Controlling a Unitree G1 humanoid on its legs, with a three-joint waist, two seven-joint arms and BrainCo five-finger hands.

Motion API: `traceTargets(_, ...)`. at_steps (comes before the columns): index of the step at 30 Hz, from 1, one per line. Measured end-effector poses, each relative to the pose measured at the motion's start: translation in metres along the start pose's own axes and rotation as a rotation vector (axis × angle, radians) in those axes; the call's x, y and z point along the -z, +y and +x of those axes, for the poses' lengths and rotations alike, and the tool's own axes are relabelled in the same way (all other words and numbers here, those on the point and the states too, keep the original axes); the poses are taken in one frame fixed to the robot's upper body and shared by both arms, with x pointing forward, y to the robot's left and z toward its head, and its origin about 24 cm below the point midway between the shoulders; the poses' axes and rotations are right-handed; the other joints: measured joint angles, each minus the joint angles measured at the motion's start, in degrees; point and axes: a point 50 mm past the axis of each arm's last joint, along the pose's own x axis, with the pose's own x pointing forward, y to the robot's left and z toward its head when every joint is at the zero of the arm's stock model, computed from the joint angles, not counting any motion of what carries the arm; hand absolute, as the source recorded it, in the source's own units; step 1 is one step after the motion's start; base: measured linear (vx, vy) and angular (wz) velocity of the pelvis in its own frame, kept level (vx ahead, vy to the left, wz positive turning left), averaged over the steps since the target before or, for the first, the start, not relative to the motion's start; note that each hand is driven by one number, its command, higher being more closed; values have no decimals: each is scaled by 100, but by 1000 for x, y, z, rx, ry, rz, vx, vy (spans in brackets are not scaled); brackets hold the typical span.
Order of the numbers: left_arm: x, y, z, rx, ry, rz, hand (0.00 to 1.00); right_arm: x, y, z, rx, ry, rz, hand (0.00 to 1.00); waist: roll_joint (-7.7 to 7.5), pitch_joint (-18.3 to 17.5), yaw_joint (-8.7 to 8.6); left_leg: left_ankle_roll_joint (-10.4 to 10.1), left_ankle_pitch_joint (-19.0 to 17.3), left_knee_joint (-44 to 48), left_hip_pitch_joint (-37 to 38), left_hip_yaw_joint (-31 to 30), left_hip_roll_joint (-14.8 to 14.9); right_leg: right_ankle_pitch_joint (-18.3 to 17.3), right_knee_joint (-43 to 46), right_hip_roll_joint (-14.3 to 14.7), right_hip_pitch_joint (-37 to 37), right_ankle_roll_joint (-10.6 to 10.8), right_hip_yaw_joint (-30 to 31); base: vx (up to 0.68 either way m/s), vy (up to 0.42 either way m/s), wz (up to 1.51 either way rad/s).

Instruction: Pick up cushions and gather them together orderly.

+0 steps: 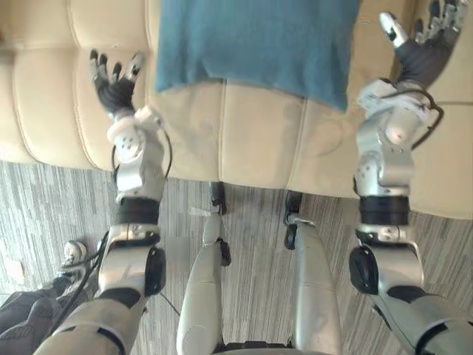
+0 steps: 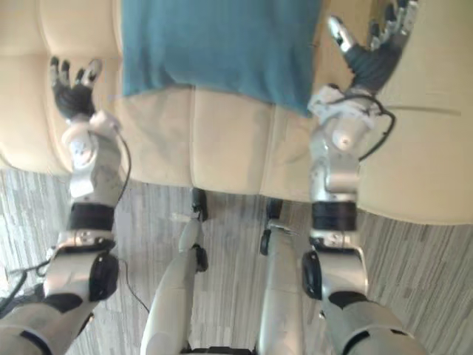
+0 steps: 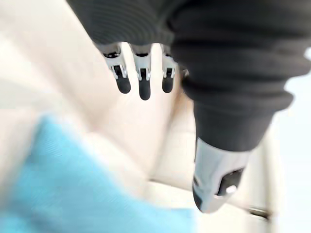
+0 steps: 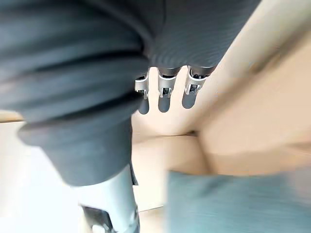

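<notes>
A blue cushion (image 1: 259,41) lies flat on the cream sofa seat (image 1: 244,140), between my two arms. My left hand (image 1: 112,83) is raised over the seat to the cushion's left, fingers spread and holding nothing. My right hand (image 1: 421,46) is held up past the cushion's right corner, fingers straight and apart from it. The left wrist view has the straight fingers (image 3: 142,77) above the cream seat, with the blue cushion (image 3: 77,194) off to one side. In the right wrist view the cushion (image 4: 233,204) lies beyond the fingers (image 4: 165,92).
The sofa's front edge (image 1: 244,185) runs across the view, with grey striped floor (image 1: 251,251) below it. A person's leg in dark trousers shows at the lower left.
</notes>
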Motion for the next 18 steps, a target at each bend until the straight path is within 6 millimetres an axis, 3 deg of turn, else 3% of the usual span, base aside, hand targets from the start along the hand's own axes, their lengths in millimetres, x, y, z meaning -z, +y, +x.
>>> traceTargets(1, -1, 3, -3, 3, -10, 3, 0, 0, -2, -3, -12, -3, -8, 0, -8, 4, -1, 6, -28, 28, 55, 0, 6, -9, -13, -2, 72, 1, -7, 12, -104, -9)
traceTargets(3, 9, 25, -29, 22, -1, 22, 0, 13, -15, -35, -88, 53, -61, 0, -21, -4, 2, 43, -198, 114, 532, 14, 69, -24, -237, 59, 674, 0, -61, 22, -86, -16)
traceTargets(4, 14, 30, -35, 16, 19, 30, 0, 17, -18, -41, -98, 76, -69, 0, -34, -11, 7, 53, -229, 114, 620, 31, 78, -25, -279, 85, 781, 2, -56, 47, -65, -21)
traceTargets(6, 53, 56, -84, -20, 190, 48, 0, 56, -36, -98, -140, 301, -112, 0, -146, -175, 9, 110, -512, 298, 1073, 79, 114, -71, -514, 122, 1387, 33, -78, 61, -51, -20)
traceTargets(7, 60, 59, -93, -26, 223, 56, 0, 61, -39, -108, -150, 340, -116, 0, -161, -225, 9, 113, -572, 312, 1135, 86, 120, -90, -555, 130, 1475, 31, -79, 96, -30, -20)
traceTargets(8, 82, 74, -125, -36, 353, 86, 0, 77, -48, -142, -183, 474, -134, 0, -223, -352, 9, 79, -649, 326, 1394, 114, 126, -95, -666, 152, 1764, 39, -54, 125, -15, -18)
traceTargets(10, 108, 96, -174, -15, 545, 194, 0, 98, -65, -195, -211, 684, -159, 0, -346, -548, 28, 43, -854, 477, 1749, 218, 174, -112, -863, 200, 2237, 66, -8, 146, -7, -24)
traceTargets(11, 113, 100, -183, -11, 580, 222, 0, 101, -68, -205, -213, 723, -175, 0, -364, -612, 30, 51, -888, 495, 1803, 233, 180, -111, -906, 208, 2306, 67, 1, 134, 7, -22)
traceTargets(13, 135, 132, -241, -57, 812, 342, 0, 118, -96, -271, -174, 986, -251, 0, -399, -1096, 32, 51, -1059, 482, 2197, 308, 214, -88, -1241, 264, 2797, 106, 42, 157, 26, -22)
traceTargets(14, 139, 139, -251, -75, 857, 359, 0, 120, -101, -283, -159, 1036, -257, 0, -403, -1186, 32, 61, -1092, 483, 2271, 343, 220, -85, -1302, 265, 2889, 110, 41, 171, 40, -27)
traceTargets(15, 146, 153, -273, -112, 957, 391, 0, 125, -112, -309, -126, 1146, -281, 0, -385, -1370, 28, 53, -1168, 473, 2471, 390, 229, -67, -1440, 269, 3119, 132, 50, 82, 22, -18)
traceTargets(16, 148, 157, -280, -123, 987, 404, 0, 126, -115, -317, -121, 1181, -295, 0, -379, -1420, 26, 54, -1195, 472, 2536, 397, 228, -63, -1487, 270, 3199, 137, 57, 143, 52, -18)
traceTargets(17, 153, 170, -301, -153, 1086, 441, 0, 126, -127, -343, -88, 1291, -323, 0, -352, -1576, 15, 58, -1261, 453, 2759, 429, 231, -50, -1639, 273, 3472, 158, 55, 82, 41, -9)
traceTargets(18, 154, 174, -308, -156, 1120, 456, 0, 126, -131, -352, -74, 1327, -329, 0, -351, -1632, 15, 52, -1278, 432, 2837, 452, 231, -47, -1687, 273, 3564, 163, 58, 115, 59, -11)
